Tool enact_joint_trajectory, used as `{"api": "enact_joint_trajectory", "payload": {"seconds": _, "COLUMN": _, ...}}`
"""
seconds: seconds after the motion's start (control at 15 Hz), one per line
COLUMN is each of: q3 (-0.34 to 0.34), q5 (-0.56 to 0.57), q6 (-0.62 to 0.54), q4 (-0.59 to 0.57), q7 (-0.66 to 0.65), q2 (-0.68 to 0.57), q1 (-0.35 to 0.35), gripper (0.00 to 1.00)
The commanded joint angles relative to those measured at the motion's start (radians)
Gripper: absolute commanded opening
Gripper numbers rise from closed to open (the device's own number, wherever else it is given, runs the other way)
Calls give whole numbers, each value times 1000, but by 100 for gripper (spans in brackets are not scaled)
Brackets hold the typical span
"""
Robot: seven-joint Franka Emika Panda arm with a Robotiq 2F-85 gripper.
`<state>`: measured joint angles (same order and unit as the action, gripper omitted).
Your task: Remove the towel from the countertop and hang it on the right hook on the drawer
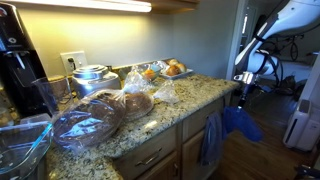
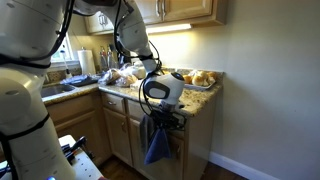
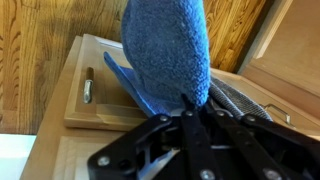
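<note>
My gripper (image 3: 186, 102) is shut on the royal-blue towel (image 3: 165, 50), which hangs bunched from the fingertips in front of the wooden drawer front (image 3: 100, 100). In both exterior views the gripper (image 1: 241, 98) (image 2: 160, 118) is off the end of the granite countertop (image 1: 190, 100) (image 2: 200, 102), below its edge, with the towel (image 1: 241, 123) (image 2: 156, 146) dangling under it. A paler slate-blue towel (image 1: 210, 140) hangs on the cabinet front beside it; in the wrist view it shows as a grey cloth (image 3: 240, 100). The hooks are hidden.
The countertop holds trays of bread (image 1: 172, 69), plastic-wrapped food (image 1: 95, 122), a glass bowl (image 1: 22, 145), a coffee maker (image 1: 18, 60) and a metal pot (image 1: 90, 76). A drawer handle (image 3: 87, 85) shows on the cabinet front. A wall (image 2: 270, 90) stands beside the cabinet end.
</note>
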<state>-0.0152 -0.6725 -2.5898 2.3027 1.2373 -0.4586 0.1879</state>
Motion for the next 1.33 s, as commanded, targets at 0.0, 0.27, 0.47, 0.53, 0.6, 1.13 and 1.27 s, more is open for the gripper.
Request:
{"api": "enact_joint_trajectory", "payload": {"seconds": 0.0, "q3": 34, "q5": 45, "q6": -42, "q4": -9, "q7": -15, "q2": -24, "q1": 26, "gripper": 9}}
{"api": "enact_joint_trajectory", "payload": {"seconds": 0.27, "q3": 51, "q5": 81, "q6": -53, "q4": -7, "q7": -24, "q2": -28, "q1": 29, "gripper": 9}}
{"api": "enact_joint_trajectory", "payload": {"seconds": 0.47, "q3": 66, "q5": 103, "q6": -63, "q4": 4, "q7": -35, "q2": -14, "q1": 26, "gripper": 9}}
{"api": "enact_joint_trajectory", "payload": {"seconds": 0.53, "q3": 67, "q5": 119, "q6": -63, "q4": 11, "q7": -53, "q2": -5, "q1": 17, "gripper": 9}}
{"api": "enact_joint_trajectory", "payload": {"seconds": 0.6, "q3": 67, "q5": 139, "q6": -62, "q4": 17, "q7": -77, "q2": 2, "q1": 11, "gripper": 9}}
{"api": "enact_joint_trajectory", "payload": {"seconds": 1.13, "q3": 63, "q5": 345, "q6": -55, "q4": 86, "q7": -286, "q2": 86, "q1": -21, "gripper": 9}}
{"api": "enact_joint_trajectory", "payload": {"seconds": 1.27, "q3": 65, "q5": 380, "q6": -60, "q4": 108, "q7": -330, "q2": 118, "q1": -24, "gripper": 9}}
